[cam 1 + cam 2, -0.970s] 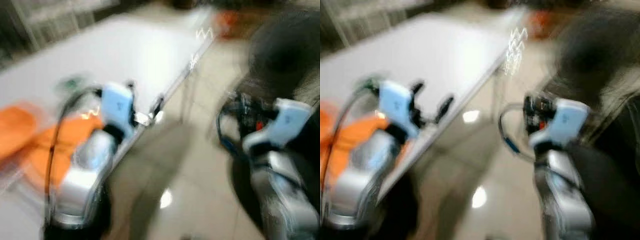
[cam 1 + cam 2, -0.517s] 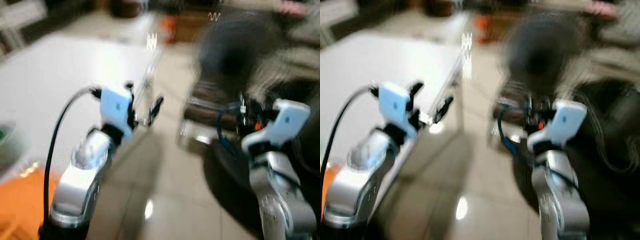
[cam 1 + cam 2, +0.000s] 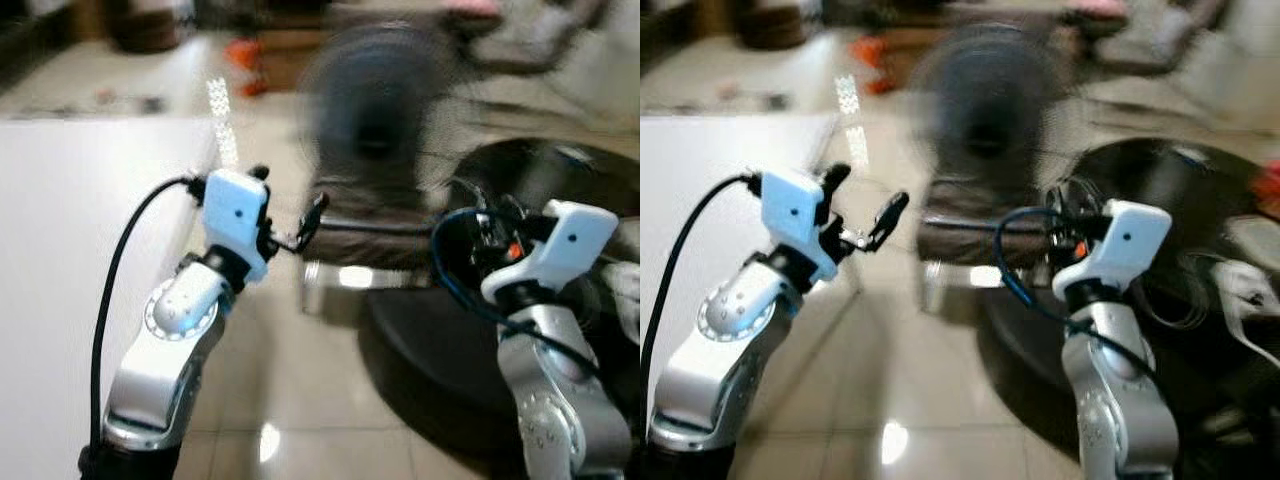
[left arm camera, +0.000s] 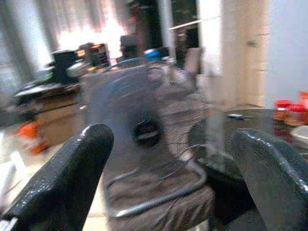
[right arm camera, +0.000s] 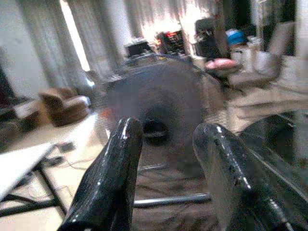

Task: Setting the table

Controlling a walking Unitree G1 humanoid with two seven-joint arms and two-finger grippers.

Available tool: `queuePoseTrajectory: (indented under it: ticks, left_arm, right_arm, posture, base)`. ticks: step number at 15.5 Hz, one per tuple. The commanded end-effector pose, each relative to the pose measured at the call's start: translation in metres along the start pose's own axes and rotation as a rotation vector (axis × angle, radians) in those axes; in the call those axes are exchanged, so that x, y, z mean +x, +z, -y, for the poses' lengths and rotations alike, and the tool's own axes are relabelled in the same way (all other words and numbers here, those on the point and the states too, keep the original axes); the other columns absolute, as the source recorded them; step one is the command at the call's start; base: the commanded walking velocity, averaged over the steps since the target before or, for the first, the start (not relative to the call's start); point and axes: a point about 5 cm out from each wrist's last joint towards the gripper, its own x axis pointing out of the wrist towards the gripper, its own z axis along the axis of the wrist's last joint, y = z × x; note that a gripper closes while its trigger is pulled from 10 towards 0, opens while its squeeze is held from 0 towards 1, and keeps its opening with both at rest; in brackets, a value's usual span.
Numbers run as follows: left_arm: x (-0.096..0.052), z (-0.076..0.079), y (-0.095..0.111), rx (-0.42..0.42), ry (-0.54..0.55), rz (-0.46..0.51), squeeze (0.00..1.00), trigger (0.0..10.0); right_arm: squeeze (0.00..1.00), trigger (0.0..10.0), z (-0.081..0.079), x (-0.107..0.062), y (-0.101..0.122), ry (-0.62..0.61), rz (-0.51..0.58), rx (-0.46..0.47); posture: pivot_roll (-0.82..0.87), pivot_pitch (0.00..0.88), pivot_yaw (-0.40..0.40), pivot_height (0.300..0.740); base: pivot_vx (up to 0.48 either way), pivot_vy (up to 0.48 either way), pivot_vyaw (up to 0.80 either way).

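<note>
Left gripper spread wide, empty, raised beside white table. Right gripper (fingers narrowly parted) aimed at blurred fan near dark round table.

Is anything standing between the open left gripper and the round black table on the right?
Yes. A standing fan on a chair sits between the left gripper and the black table. The white table lies on the robot's left. Both grippers are empty.
</note>
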Motion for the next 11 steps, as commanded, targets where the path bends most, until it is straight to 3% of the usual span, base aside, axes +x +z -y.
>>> queuePoseTrajectory:
  ticks: [1, 2, 4, 6, 9, 11]
  left_arm:
    - [0.002, 0.002, -0.01, 0.005, 0.0, -0.054, 0.0, 10.0]
    - [0.005, -0.011, -0.028, 0.012, 0.046, -0.128, 0.0, 10.0]
    - [0.006, -0.028, -0.047, -0.003, 0.109, -0.21, 0.0, 10.0]
    - [-0.002, -0.051, -0.084, -0.025, 0.197, -0.367, 0.0, 10.0]
    - [-0.015, -0.059, -0.119, -0.009, 0.235, -0.489, 0.0, 10.0]
    - [-0.043, -0.059, -0.163, -0.052, 0.285, -0.651, 0.0, 10.0]
  right_arm:
    - [0.0, 10.0, 0.006, 0.005, -0.019, 0.014, -0.134, -0.011]
    - [0.0, 10.0, 0.017, 0.019, -0.059, 0.061, -0.353, -0.125]
    - [0.0, 10.0, 0.03, 0.031, -0.085, 0.017, -0.437, -0.094]
    - [0.0, 10.0, 0.025, 0.039, -0.122, 0.097, -0.572, -0.105]
    - [0.0, 10.0, 0.025, 0.037, -0.149, 0.117, -0.673, -0.158]
    - [0.0, 10.0, 0.02, 0.033, -0.17, 0.158, -0.746, -0.211]
  posture:
    - [-0.04, 0.0, 0.024, 0.74]
    - [-0.04, 0.0, 0.032, 0.74]
    - [-0.03, 0.0, 0.029, 0.74]
    - [-0.03, 0.0, 0.016, 0.74]
    - [-0.01, 0.0, -0.009, 0.74]
    - [0.03, 0.0, -0.046, 0.74]
  base:
    - [0.431, 0.0, 0.0]
    - [0.435, 0.0, 0.0]
    - [0.439, 0.0, 0.0]
    - [0.399, 0.0, 0.0]
    - [0.398, 0.0, 0.0]
    - [0.399, 0.0, 0.0]
